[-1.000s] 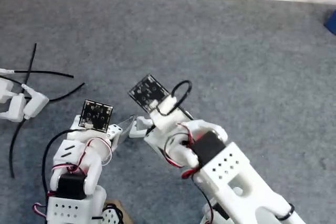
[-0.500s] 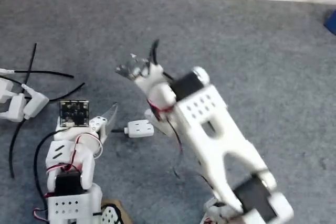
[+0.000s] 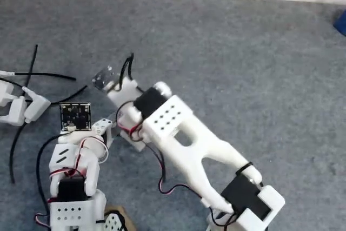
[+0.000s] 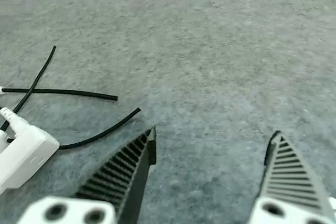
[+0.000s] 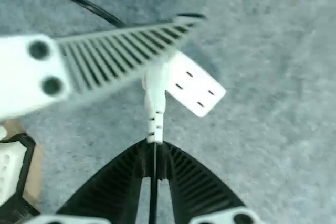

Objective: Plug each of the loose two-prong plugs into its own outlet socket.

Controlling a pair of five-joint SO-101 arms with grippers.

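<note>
The right arm (image 3: 178, 133) has been swung further toward the left edge of the table (image 3: 259, 68) than half a second ago. The outlet socket (image 5: 195, 92), which then lay uncovered between the two arms, is now largely hidden under it in the high view. The right gripper (image 5: 155, 141) is pressed shut on the black cord of a white plug above the socket. The left gripper (image 4: 214, 132) is held open and is hardly moved. White sockets with plugs (image 3: 33, 106) in them are seen at the left edge.

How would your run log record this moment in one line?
left tool: open, empty | right tool: shut on cord of white plug | outlet socket: lying on carpet
</note>
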